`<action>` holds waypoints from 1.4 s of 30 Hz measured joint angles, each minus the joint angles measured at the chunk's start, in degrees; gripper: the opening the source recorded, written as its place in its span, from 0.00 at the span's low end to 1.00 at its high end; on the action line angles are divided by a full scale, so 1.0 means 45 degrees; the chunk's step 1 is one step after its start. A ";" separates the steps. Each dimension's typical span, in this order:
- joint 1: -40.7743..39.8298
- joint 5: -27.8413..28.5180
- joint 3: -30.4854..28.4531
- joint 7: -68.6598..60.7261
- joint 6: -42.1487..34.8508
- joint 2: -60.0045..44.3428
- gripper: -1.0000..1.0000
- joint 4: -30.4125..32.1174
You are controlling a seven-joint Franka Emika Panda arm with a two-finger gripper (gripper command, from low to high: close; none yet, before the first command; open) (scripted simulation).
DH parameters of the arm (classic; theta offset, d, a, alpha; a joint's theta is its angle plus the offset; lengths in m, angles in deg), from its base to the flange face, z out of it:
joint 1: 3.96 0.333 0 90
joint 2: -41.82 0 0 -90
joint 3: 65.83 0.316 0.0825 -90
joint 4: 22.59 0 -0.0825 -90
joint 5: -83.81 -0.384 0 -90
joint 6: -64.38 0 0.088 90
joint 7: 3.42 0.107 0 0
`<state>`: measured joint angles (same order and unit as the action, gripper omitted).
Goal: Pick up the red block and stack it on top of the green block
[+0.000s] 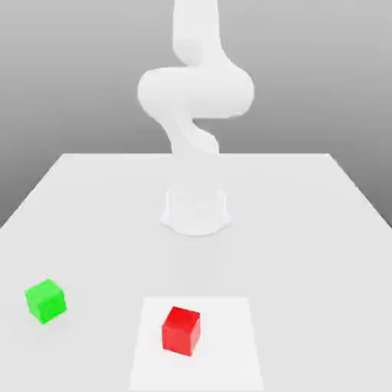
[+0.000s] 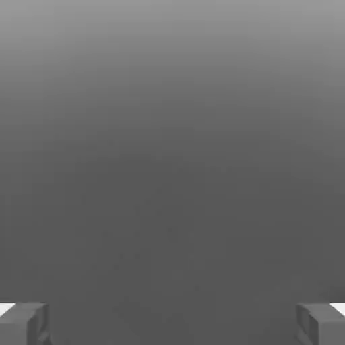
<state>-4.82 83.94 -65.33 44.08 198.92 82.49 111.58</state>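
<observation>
The tool (image 2: pixel 172 323) is spread wide, its two fingertips (image 2: pixel 23 323) at opposite edges of the hand view with nothing between them. The arm (image 1: pixel 195 88) rises above its base at the far side of the counter (image 1: pixel 306 230). The red block (image 1: pixel 181 331) sits near the front on a paler square patch (image 1: pixel 230 352), well apart from the green block (image 1: pixel 46 300) toward the exterior view's left. From this far away, a misaligned descent could nudge the red block or pinch it off-centre, and a skewed grasp risks a stack that topples.
</observation>
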 joint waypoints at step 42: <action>-0.1707 0.0085 -0.0227 0.3977 0.5153 -0.9836 0.00 0.4430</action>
<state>-12.50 84.32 -66.36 61.97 222.11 38.23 131.51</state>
